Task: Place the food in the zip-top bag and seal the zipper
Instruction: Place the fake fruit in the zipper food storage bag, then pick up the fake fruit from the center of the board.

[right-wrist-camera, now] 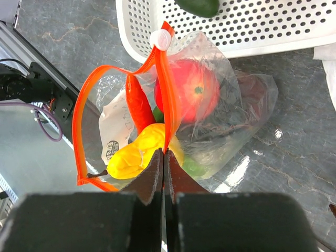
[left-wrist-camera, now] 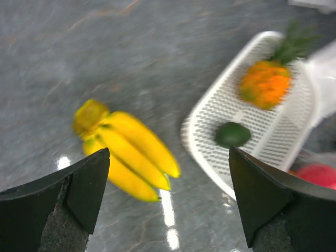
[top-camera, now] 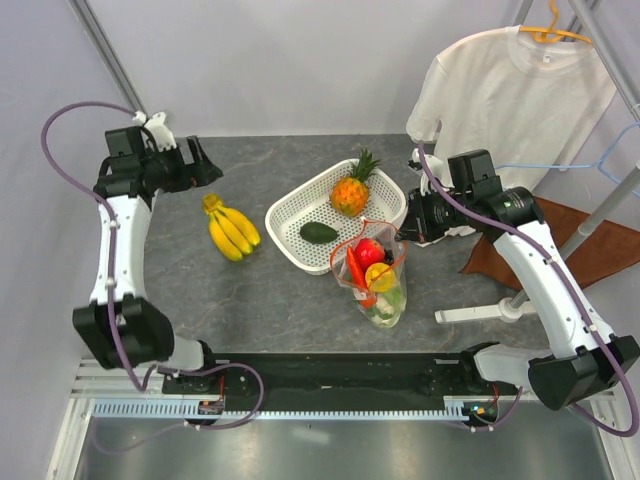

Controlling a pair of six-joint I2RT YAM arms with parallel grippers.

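We pinched the red-orange zipper strip in our right gripper; our empty, wide-open left gripper needed the yellow banana bunch centred.

There is one bunch of bananas, one white basket, and inside the basket one pineapple and one dark green fruit. There is one zip-top bag with one zipper and one white end piece. In the bag I count one red round fruit, one red chili and one yellow piece; the green pieces are too hidden to count. One white T-shirt hangs on one orange hanger.
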